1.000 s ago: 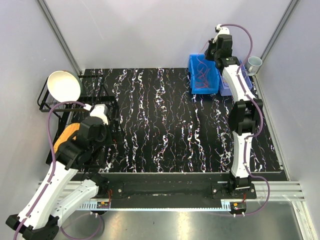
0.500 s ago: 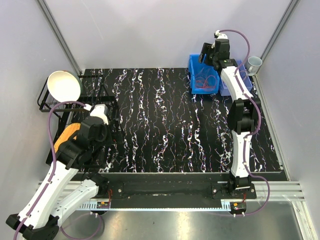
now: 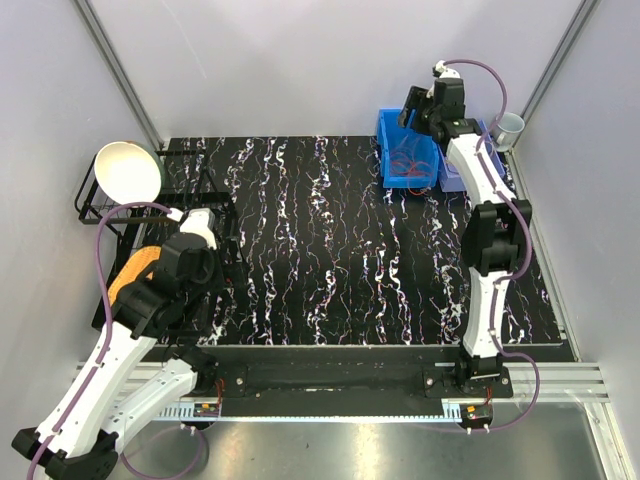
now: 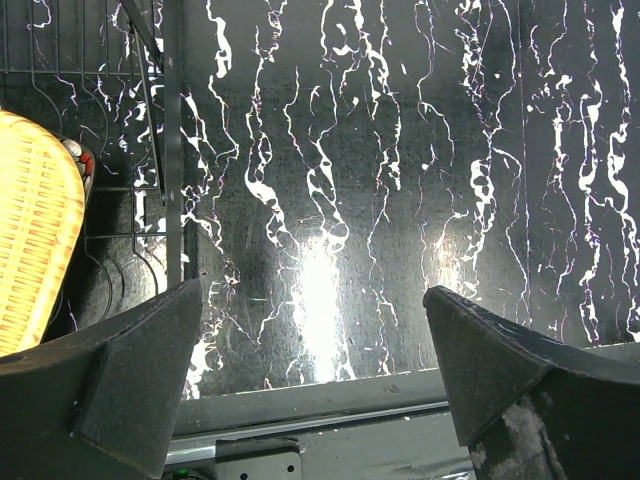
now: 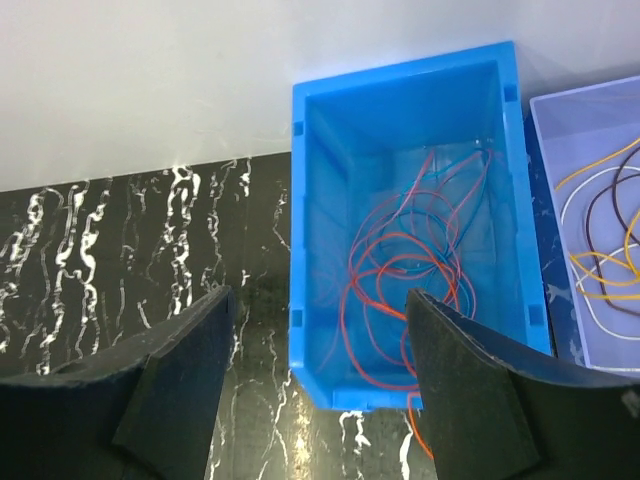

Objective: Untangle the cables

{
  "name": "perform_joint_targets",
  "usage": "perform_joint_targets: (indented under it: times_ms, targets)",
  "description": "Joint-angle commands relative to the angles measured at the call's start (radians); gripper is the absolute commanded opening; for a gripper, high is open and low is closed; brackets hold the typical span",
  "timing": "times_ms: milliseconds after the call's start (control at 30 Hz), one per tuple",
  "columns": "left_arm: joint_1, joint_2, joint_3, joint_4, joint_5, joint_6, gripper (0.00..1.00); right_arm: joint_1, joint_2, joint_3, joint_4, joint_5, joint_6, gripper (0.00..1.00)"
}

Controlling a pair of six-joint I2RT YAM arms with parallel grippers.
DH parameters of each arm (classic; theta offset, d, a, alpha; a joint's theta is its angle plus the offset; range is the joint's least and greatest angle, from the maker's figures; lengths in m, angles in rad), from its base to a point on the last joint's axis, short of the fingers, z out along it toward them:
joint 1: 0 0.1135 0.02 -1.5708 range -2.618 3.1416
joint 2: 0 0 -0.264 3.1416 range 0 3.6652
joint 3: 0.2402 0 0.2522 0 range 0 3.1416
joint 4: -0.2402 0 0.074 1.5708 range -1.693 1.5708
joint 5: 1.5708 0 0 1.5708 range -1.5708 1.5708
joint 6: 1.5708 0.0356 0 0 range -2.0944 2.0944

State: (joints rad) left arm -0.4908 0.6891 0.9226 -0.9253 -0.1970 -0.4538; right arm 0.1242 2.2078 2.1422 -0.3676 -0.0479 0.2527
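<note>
So, top camera first: my right gripper (image 3: 412, 106) hangs over the blue bin (image 3: 385, 150) at the far right corner of the bench (image 3: 320, 260), and the cables (image 3: 405, 160) sit as a reddish tangle inside that bin. My left arm (image 3: 150, 290) is folded up at the near left corner, over a black wire rack (image 3: 100, 215) with a white bowl (image 3: 128, 172) propped at its far end. Left wrist cam: my left gripper (image 4: 312, 290) has its fingers wide apart with nothing between them, just bare marbled bench underneath, plus the rack and something yellow and woven (image 4: 35, 230) off at the left edge. Right wrist cam: fingers apart here too, holding nothing, looking at a slant into the bin. Red, orange and a bit of blue strand loop over each other on the bin floor, mostly across its middle, and one red strand hangs out over the near wall. Just beside the bin on the right is a paler tray (image 5: 590, 125) with yellow, white and dark wires (image 5: 605, 250) lying in it.
</note>
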Motion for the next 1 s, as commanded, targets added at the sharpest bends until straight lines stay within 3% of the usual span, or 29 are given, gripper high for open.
perform_joint_targets:
  times_ms: [0, 167, 433, 967]
  targets:
    - [0.003, 0.001, -0.004, 0.046, -0.032, -0.008, 0.96, -0.001, -0.158, -0.112, 0.019, -0.029, 0.022, 0.75]
    - [0.003, -0.003, -0.004, 0.045, -0.035, -0.009, 0.96, -0.001, -0.283, -0.354, 0.047, 0.014, 0.045, 0.75]
    - [0.003, -0.005, -0.002, 0.046, -0.039, -0.009, 0.96, -0.001, -0.333, -0.534, 0.065, 0.013, 0.183, 0.75]
    - [0.003, -0.008, -0.005, 0.046, -0.048, -0.013, 0.96, -0.015, -0.183, -0.424, 0.064, 0.137, 0.272, 0.72]
